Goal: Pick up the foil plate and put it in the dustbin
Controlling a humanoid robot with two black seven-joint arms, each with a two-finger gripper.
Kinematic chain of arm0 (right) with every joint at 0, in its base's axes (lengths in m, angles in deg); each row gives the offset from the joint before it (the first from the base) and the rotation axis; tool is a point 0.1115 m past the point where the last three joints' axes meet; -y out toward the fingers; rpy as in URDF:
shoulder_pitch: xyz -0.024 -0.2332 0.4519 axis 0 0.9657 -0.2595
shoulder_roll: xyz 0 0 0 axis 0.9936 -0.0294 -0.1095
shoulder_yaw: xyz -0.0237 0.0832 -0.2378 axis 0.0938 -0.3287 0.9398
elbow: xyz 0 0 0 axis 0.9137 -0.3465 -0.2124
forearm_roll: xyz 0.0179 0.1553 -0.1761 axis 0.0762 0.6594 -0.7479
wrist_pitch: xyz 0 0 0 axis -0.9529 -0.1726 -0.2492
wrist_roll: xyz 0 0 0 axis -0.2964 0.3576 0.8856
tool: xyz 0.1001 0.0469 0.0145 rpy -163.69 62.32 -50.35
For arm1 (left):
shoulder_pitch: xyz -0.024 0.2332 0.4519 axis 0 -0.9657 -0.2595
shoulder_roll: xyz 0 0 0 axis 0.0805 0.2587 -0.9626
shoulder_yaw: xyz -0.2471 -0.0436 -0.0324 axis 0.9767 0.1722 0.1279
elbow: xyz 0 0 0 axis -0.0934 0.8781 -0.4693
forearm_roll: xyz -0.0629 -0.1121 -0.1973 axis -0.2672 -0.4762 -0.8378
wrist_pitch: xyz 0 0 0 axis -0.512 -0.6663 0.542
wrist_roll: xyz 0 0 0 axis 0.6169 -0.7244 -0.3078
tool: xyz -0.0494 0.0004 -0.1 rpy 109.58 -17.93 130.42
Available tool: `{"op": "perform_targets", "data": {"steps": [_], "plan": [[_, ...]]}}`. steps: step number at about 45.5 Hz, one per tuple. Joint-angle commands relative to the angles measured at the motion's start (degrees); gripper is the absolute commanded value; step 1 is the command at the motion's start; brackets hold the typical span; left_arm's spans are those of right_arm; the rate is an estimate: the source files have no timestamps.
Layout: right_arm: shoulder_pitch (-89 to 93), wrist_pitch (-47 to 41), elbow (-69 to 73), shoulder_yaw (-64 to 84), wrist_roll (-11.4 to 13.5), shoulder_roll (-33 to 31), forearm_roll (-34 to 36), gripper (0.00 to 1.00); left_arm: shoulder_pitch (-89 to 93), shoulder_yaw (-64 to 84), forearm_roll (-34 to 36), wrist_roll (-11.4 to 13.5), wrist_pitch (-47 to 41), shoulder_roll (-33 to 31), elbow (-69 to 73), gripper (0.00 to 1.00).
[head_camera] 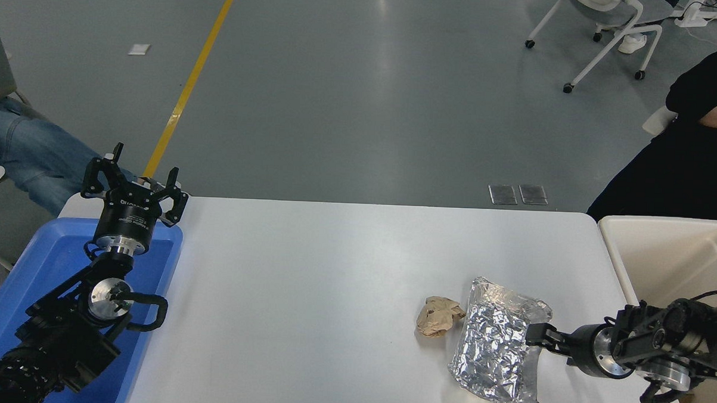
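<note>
The foil plate (493,355), shiny and crinkled, lies on the white table (307,295) at the front right. My right gripper (537,336) comes in low from the right and its tip sits at the plate's right rim; I cannot see whether it is closed on it. The dustbin (616,264), cream with a thick rim, stands off the table's right end, behind my right arm. My left gripper (134,179) is open and empty, parked upright over the blue tray at the left.
A small crumpled brown paper wad (438,316) lies just left of the foil plate. A shallow blue tray (40,268) sits at the table's left end. A person in black (688,159) is at the far right, jeans-clad legs (20,151) at the left.
</note>
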Motion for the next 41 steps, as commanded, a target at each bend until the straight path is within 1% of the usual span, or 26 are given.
{"op": "perform_targets", "data": {"steps": [1,4,7,10,11,16,23,32,38,41], "plan": [[0.2,0.8,-0.1,-0.3,-0.4,-0.1,-0.2,0.11,0.0,0.0,0.0,0.0,0.0,0.0,0.0,0.99],[0.1,0.9,-0.1,-0.4,-0.9,-0.1,-0.2,0.09,0.0,0.0,0.0,0.0,0.0,0.0,0.0,0.99],[-0.1,0.9,-0.1,-0.4,-2.3,-0.1,-0.2,0.06,0.0,0.0,0.0,0.0,0.0,0.0,0.0,0.99],[-0.2,0.9,-0.1,-0.3,-3.1,-0.3,-0.2,0.00,0.0,0.0,0.0,0.0,0.0,0.0,0.0,0.99],[-0.3,0.9,-0.1,-0.3,-3.2,-0.3,-0.3,0.00,0.0,0.0,0.0,0.0,0.0,0.0,0.0,0.99],[-1.0,1.0,-0.1,0.6,-3.3,-0.7,-0.4,0.00,0.0,0.0,0.0,0.0,0.0,0.0,0.0,0.99],[-3.2,1.1,-0.1,1.1,-3.3,-1.8,-2.7,0.00,0.0,0.0,0.0,0.0,0.0,0.0,0.0,0.99],[-8.6,-0.3,0.8,2.7,-3.7,-5.9,-6.2,0.00,0.0,0.0,0.0,0.0,0.0,0.0,0.0,0.99],[-13.7,-5.8,1.4,4.1,-7.3,-8.0,-8.3,0.00,0.0,0.0,0.0,0.0,0.0,0.0,0.0,0.99],[-16.5,-8.4,1.7,4.1,-8.3,-9.1,-8.8,0.00,0.0,0.0,0.0,0.0,0.0,0.0,0.0,0.99]]}}
